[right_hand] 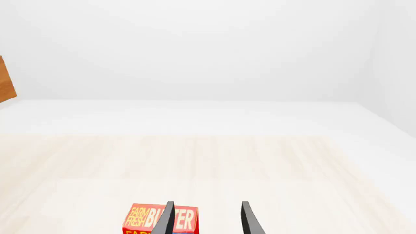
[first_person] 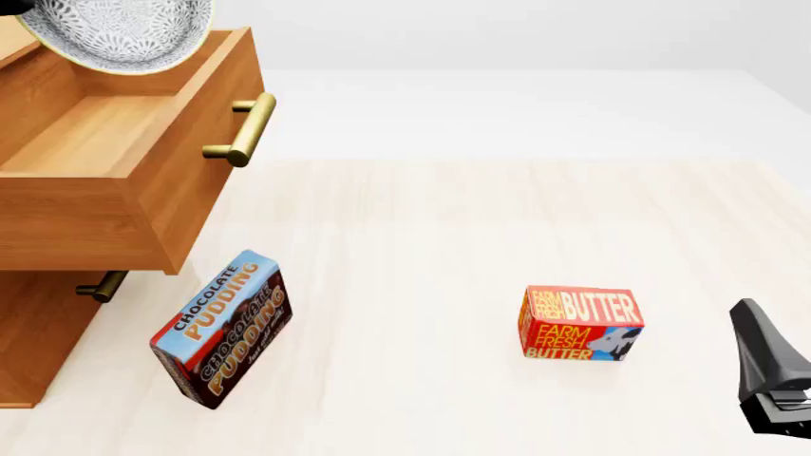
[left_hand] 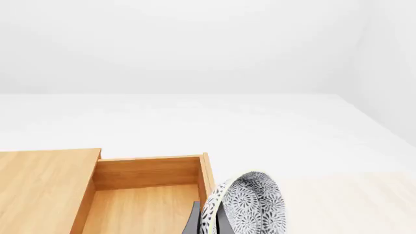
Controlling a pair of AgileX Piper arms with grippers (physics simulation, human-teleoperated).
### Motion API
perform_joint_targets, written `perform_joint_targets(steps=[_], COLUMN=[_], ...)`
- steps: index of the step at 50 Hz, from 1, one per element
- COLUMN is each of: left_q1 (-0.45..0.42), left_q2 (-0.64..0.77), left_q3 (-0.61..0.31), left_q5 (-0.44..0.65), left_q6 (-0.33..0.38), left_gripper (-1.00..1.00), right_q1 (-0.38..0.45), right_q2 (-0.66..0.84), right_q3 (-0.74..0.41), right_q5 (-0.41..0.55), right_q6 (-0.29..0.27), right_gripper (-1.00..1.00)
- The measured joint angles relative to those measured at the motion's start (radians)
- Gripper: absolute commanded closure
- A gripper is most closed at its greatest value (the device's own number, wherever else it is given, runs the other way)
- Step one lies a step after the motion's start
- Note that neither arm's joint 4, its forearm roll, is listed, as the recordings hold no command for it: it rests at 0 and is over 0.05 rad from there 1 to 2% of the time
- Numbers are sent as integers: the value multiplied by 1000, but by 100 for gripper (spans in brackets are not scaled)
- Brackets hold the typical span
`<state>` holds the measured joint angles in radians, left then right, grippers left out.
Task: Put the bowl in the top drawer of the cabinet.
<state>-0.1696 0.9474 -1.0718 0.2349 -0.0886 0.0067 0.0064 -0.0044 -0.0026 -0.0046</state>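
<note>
From my remote station, the bowl (first_person: 121,33) hangs tilted over the pulled-out top drawer (first_person: 127,161) of the cabinet (first_person: 45,332), at the far left of the front view, its patterned underside toward the camera. On the left wrist view, my left gripper (left_hand: 208,219) pinches the rim of the bowl (left_hand: 250,207) between its dark fingers (left_hand: 193,217), with the bowl standing on edge just past the side wall of the drawer (left_hand: 143,195), whose bare wooden floor shows open below. The brass handle (first_person: 243,128) sticks out from the drawer front; the lower drawer handle (first_person: 99,285) sits in shadow beneath. On the light wooden table (first_person: 507,228), a chocolate pudding box (first_person: 222,328) stands tipped near the cabinet, and a butter box (first_person: 580,325) rests well apart to its right. My right gripper (right_hand: 206,219) waits low at the right edge of the front view, fingers parted around nothing, the butter box (right_hand: 159,219) just ahead of its fingertip (right_hand: 165,217).
</note>
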Motion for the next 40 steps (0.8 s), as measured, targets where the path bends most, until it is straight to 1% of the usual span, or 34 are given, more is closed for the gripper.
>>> perform_joint_targets(steps=[15,28,40], left_q1=[99,145,185], left_q2=[98,174,239], left_q3=[-40,-60,-67], left_q5=[-14,-18,-30], left_q6=[-59,-118,-145], left_gripper=[100,100,100], right_q1=[0,0,0], right_q2=[0,0,0], right_q3=[0,0,0], right_q5=[0,0,0], right_q6=[0,0,0], right_gripper=[-100,-100,-100])
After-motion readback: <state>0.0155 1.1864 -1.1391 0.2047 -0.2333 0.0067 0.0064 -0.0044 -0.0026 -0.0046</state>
